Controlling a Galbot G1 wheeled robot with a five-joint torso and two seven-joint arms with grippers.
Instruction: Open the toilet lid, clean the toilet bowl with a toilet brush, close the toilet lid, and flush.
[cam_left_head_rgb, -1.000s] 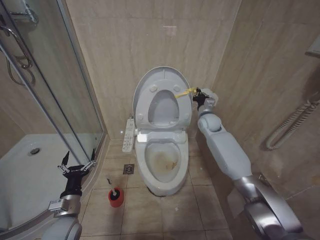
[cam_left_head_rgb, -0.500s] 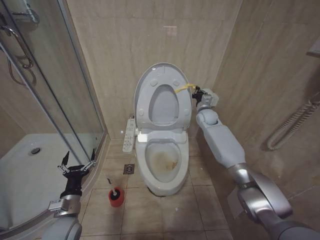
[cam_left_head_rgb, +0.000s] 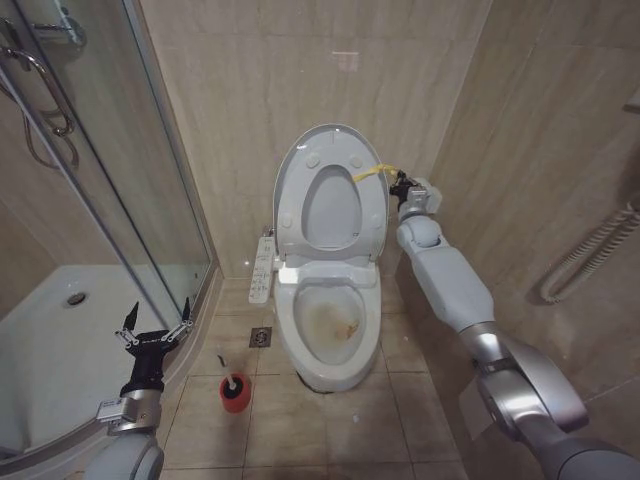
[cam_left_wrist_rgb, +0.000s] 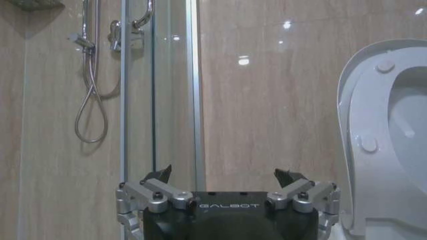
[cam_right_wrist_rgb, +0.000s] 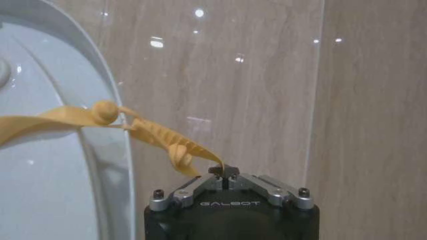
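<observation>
We find ourselves in a small tiled bathroom: beige wall tiles (cam_left_head_rgb: 250, 90), a glass shower enclosure (cam_left_head_rgb: 100, 200) with hose on the left, an electronic toilet (cam_left_head_rgb: 325, 300) against the far wall, a floor drain (cam_left_head_rgb: 258, 337).

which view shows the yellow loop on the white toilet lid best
Right wrist view: yellow loop close up, pinched in the right gripper. Head view shows it small beside the white toilet lid; left wrist view has just the lid.
</observation>
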